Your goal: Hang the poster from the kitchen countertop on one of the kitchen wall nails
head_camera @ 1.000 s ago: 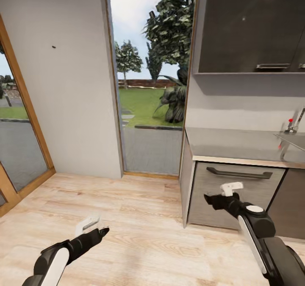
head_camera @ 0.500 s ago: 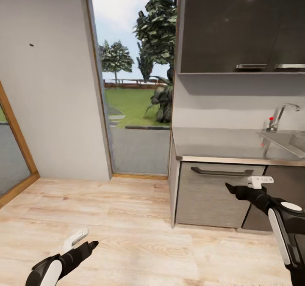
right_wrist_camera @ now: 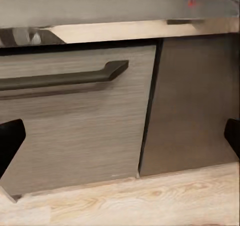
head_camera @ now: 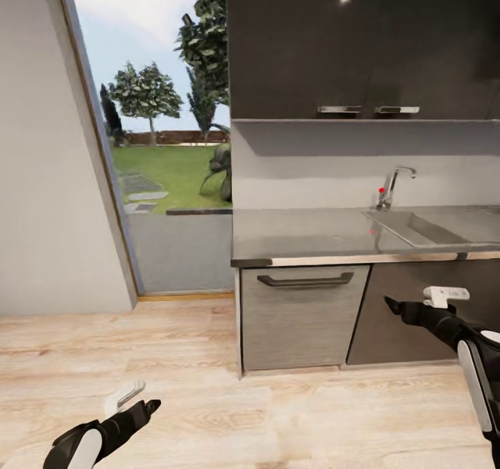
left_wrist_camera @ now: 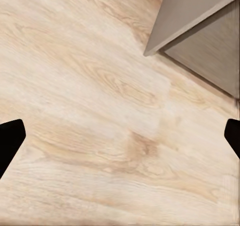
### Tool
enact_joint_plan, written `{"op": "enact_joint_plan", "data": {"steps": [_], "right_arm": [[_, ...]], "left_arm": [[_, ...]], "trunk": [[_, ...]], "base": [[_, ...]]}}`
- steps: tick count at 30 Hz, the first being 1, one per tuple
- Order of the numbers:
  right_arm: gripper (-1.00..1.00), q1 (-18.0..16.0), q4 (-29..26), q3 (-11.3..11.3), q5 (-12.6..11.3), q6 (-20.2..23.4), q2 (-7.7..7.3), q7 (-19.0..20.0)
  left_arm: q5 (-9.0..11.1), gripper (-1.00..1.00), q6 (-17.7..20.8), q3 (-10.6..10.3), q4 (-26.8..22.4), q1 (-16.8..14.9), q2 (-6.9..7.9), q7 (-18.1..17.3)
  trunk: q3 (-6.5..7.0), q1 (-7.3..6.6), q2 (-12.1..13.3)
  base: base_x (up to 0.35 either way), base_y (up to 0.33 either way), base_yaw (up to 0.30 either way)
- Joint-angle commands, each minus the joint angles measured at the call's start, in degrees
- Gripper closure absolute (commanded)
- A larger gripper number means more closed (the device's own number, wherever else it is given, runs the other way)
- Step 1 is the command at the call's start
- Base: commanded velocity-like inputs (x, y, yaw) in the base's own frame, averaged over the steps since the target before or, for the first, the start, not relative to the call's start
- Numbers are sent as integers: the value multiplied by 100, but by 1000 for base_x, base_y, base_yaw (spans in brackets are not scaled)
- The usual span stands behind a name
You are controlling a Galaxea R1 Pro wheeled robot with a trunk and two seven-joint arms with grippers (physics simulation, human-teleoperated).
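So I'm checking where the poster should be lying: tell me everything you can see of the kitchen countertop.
The long grey steel-look kitchen countertop runs level from its left end beside the glass door toward the right, under the dark wall cabinets. Its front edge is a pale tan strip. A built-in sink with a chrome tap carrying a red mark sits toward the right. Below are a grey wood-look drawer front with a dark bar handle and a darker cabinet door. No poster lies on the visible stretch.

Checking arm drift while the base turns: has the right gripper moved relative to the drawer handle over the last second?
Yes. The right gripper sat below the drawer handle a second ago; it is now to the handle's right, by the dark cabinet door.
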Motion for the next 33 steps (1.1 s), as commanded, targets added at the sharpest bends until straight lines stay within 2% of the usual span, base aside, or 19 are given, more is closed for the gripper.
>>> {"op": "enact_joint_plan", "data": {"steps": [1,5,13,17,20,21,24,31,33], "right_arm": [[-100,-6,-1,-29,-1,27,-6,44],[-100,-13,-1,-186,-6,21,-25,318],[-100,-24,-1,-226,-7,19,-29,417],[-100,-23,-1,-234,-7,13,-39,421],[-100,-19,-1,-288,-5,7,-156,413],[-100,-15,-1,-366,-5,5,-239,414],[-100,-11,-1,-480,-6,6,-361,421],[-100,-13,-1,-536,-12,-18,-413,424],[-100,-2,-1,-541,-11,-240,-415,422]], "left_arm": [[61,-100,26,3,-10,-1,-2,48],[55,-100,12,-2,-6,-2,-9,49],[52,-100,9,-11,-3,-1,-17,49],[52,-100,-68,-9,33,64,-16,50],[64,-100,-288,3,55,165,0,63],[79,-100,-361,36,62,197,-3,110],[107,-100,-455,222,67,278,-47,305],[129,-100,-503,375,104,404,-70,442],[129,-100,-515,386,175,420,-78,460]], "trunk": [[-7,0,-4],[-7,0,-4],[-7,0,-4],[-7,0,-4],[-7,0,-4],[-7,0,-4],[-7,0,-4],[-7,0,-4],[-7,0,-4]], "base": [[10,-322,-288],[5,-323,-288],[1,-324,-286],[0,-324,-137],[0,-324,-43],[0,-324,-22],[0,-324,-11],[0,-324,-2],[0,-324,0]]}}
